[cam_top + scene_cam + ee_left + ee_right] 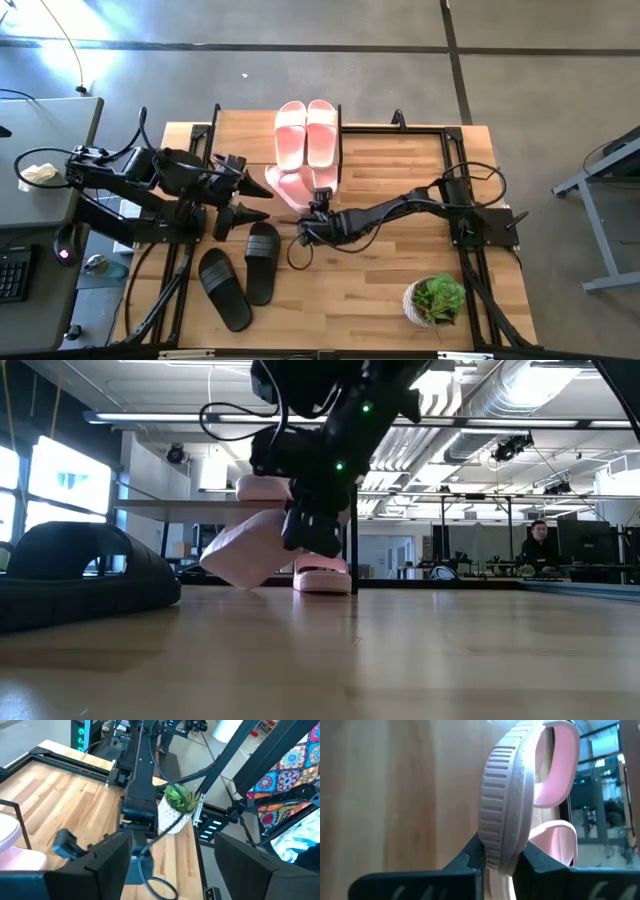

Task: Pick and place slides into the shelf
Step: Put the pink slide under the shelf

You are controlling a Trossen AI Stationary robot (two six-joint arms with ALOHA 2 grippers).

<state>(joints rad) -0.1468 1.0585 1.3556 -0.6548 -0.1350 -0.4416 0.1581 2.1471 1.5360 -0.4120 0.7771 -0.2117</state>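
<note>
Two pale pink slides [306, 135] lie side by side on the shelf's top board [345, 150]. A third pink slide [284, 186] is in my right gripper [314, 206], at the shelf's near right corner. A fourth pink slide [322, 574] rests on the table under the board. Two black slides [243, 274] lie sole down on the near left of the table. My left gripper [258, 202] is open and hovers left of the held slide, touching nothing. My right gripper pinches the pink slide's sole at one end [501, 851], with one finger [470, 857] on the ribbed underside and the other on the footbed side. The fingers come at a slant from the table's right. The slide is tilted [255, 550], strap [555, 765] away from the gripper.
A potted plant [436, 298] in a white pot stands at the near right corner. The shelf's thin black leg [353, 550] stands just right of the held slide. Bare wood lies in the table's middle and right. A person sits at a desk in the room beyond.
</note>
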